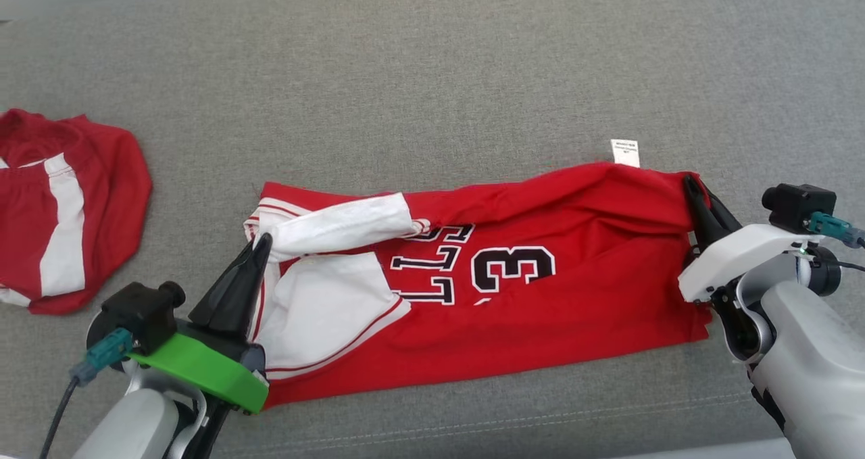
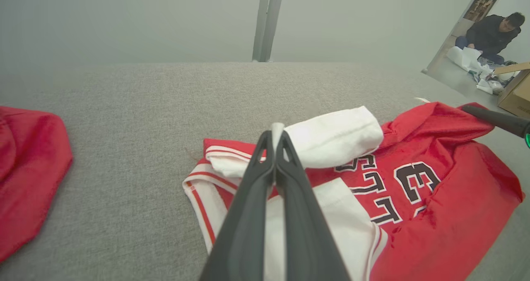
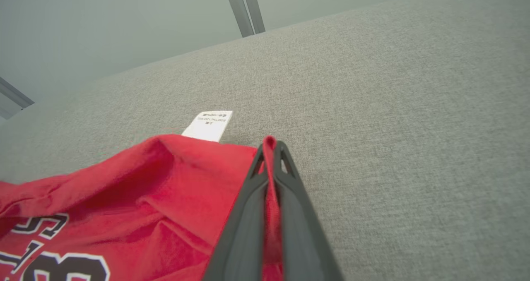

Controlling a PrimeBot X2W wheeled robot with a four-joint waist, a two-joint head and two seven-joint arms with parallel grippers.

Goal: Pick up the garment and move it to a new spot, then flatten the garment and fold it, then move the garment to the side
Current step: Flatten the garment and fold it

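The garment (image 1: 540, 290) is a red jersey with white sleeves and black lettering, spread lengthwise on the grey cushion. My left gripper (image 1: 260, 243) is shut on its white sleeve end, and a sliver of white cloth (image 2: 276, 128) shows between the fingertips. At the jersey's far right corner my right gripper (image 1: 690, 185) is shut on the red hem, with red fabric (image 3: 269, 142) pinched between the fingers. A white care label (image 1: 624, 152) sticks out from the jersey's upper edge. The garment (image 2: 447, 181) looks rumpled near the sleeves.
A second red and white garment (image 1: 61, 209) lies bunched at the far left of the grey cushion (image 1: 432, 74). In the left wrist view a person (image 2: 490, 30) sits on the floor far off beside a cardboard box (image 2: 515, 92). A metal post (image 3: 244, 8) stands behind the cushion.
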